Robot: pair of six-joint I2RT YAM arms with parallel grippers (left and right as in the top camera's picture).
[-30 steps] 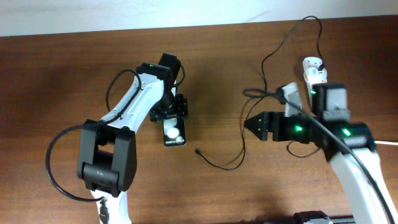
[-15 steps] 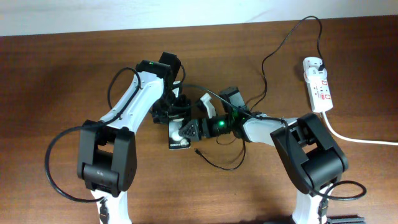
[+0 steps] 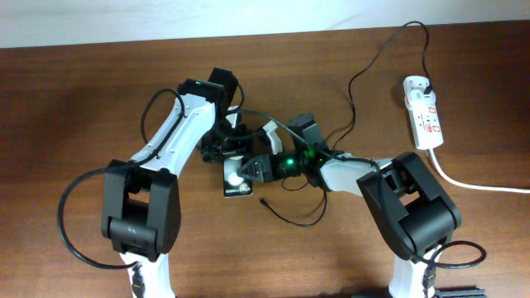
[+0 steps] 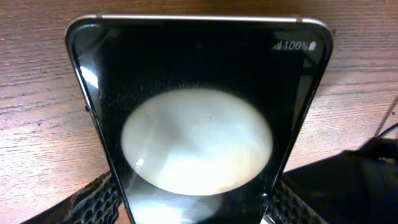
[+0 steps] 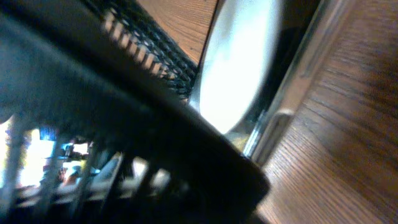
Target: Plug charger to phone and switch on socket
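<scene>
The phone (image 3: pixel 237 189) is held up above the wooden table with my left gripper (image 3: pixel 229 153) shut on its far end. In the left wrist view the phone (image 4: pixel 199 93) fills the frame, and ribbed fingers (image 4: pixel 93 199) press both its sides. My right gripper (image 3: pixel 251 171) reaches in from the right and is closing on the phone's right side. Its view is blurred, with a dark finger (image 5: pixel 137 137) in front of the phone (image 5: pixel 239 68). The charger cable (image 3: pixel 320 211) loops across the table. Its plug tip (image 3: pixel 262 199) lies loose just right of the phone. The socket (image 3: pixel 426 116) sits at the far right.
A thick white cord (image 3: pixel 476 184) runs from the socket off the right edge. The charger's white adapter (image 3: pixel 418 84) sits in the socket's far end. Both arms meet at the middle of the table. A pale wall strip (image 3: pixel 248 16) borders the far edge.
My right arm has swung from beside the socket across to the phone, then crept a little further left. The left gripper and the phone have barely shifted.
</scene>
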